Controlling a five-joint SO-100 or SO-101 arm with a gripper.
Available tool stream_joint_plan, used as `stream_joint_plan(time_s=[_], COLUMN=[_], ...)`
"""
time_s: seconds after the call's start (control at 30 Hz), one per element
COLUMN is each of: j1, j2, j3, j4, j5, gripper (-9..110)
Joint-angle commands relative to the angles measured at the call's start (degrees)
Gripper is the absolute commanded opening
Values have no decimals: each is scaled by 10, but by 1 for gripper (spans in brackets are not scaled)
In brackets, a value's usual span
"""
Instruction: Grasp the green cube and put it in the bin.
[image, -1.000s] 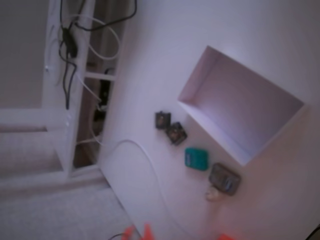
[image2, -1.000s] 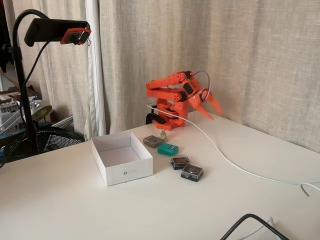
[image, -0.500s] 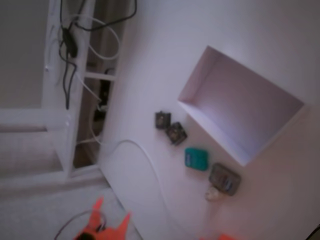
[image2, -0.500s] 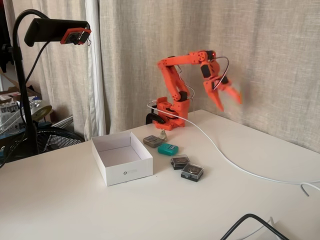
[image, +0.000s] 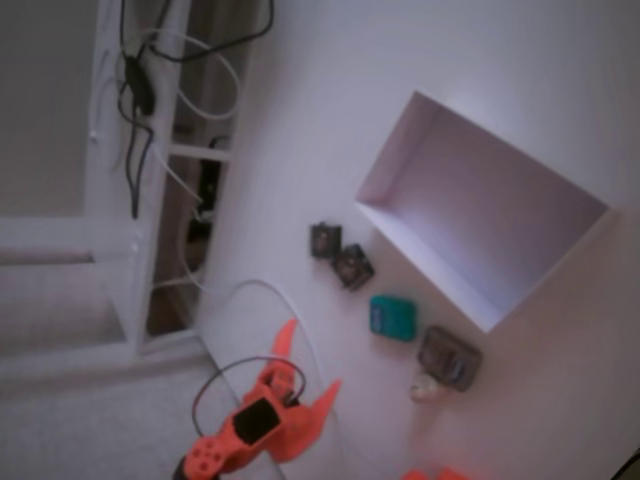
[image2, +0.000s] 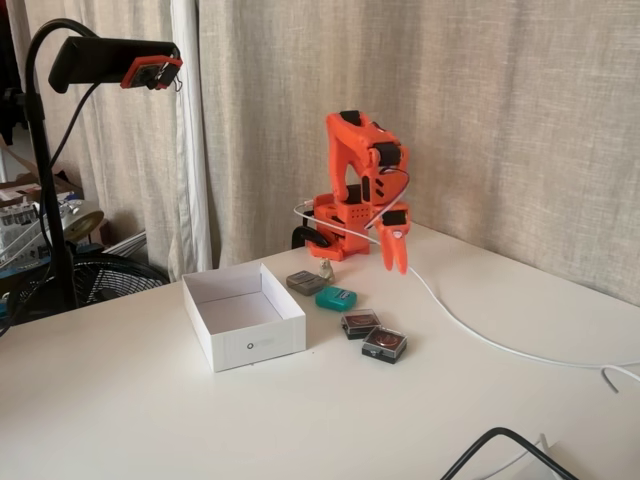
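The green cube (image: 393, 317) (image2: 336, 297) lies flat on the white table, a short way from the bin's long wall. The bin (image: 395, 165) (image2: 260, 345), a shallow white box, shows nothing inside it in both fixed views. My orange gripper (image: 308, 365) (image2: 393, 252) hangs pointing down above the table, with its two fingers spread open and nothing between them. In a fixed view it sits to the right of the cube and higher up, apart from it. The white cable runs beneath it.
Two dark gadgets (image: 353, 266) (image2: 384, 343) lie near the cube, and a grey-brown block (image: 449, 357) (image2: 305, 282) with a small pale piece sits by the arm's base. A white cable (image: 290, 300) (image2: 480, 335) crosses the table. The table edge (image: 225, 300) is close.
The arm has pulled in from its reach out to the right. The open gripper now hangs low over the table nearer the cube. The cube and bin have not moved.
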Motion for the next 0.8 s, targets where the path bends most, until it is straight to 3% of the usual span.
stream_joint_plan(time_s=[0.0,0.2,0.77], j1=[-7,32,225], j2=[29,27,-109], j3=[-5,-3,43], j4=[77,111,-77], j5=[49,76,32], gripper=[47,47,47])
